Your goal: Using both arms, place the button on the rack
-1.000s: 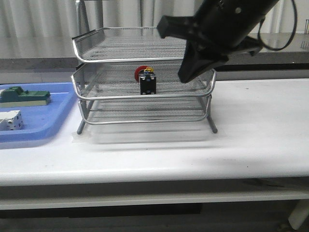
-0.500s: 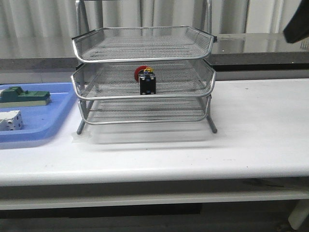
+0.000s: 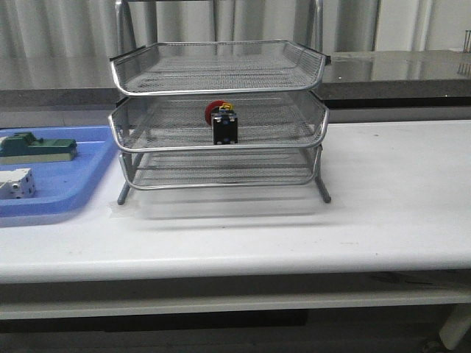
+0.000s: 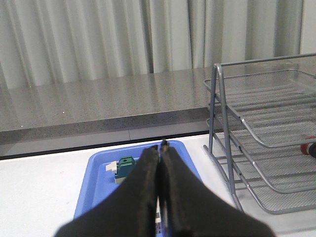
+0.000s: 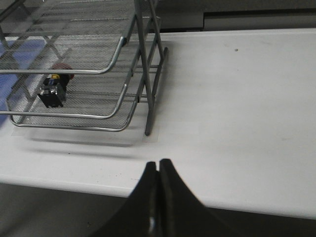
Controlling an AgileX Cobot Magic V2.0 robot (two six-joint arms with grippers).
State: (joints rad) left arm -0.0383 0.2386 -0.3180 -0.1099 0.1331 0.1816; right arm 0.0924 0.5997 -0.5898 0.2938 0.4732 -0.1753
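Note:
The button (image 3: 223, 122), red head and black-and-yellow body, lies in the middle tier of the silver wire rack (image 3: 147, 87). It also shows in the right wrist view (image 5: 53, 90), inside the rack (image 5: 129, 84). Only a bit of its red head shows in the left wrist view (image 4: 309, 147), inside the rack (image 4: 220, 113). Neither arm is in the front view. My left gripper (image 4: 161, 145) is shut and empty above the blue tray. My right gripper (image 5: 158, 163) is shut and empty over the table's front edge, to the right of the rack.
A flat blue tray (image 3: 81, 182) lies left of the rack, holding a green block (image 3: 37, 146) and a white block (image 3: 15, 182). The tray (image 4: 96, 173) and green block (image 4: 127, 167) show in the left wrist view. A grey counter runs behind the table.
The right arm, which was in front of the rack's upper right a second ago, has pulled away to the right and out of the front view. The button and rack have not moved.

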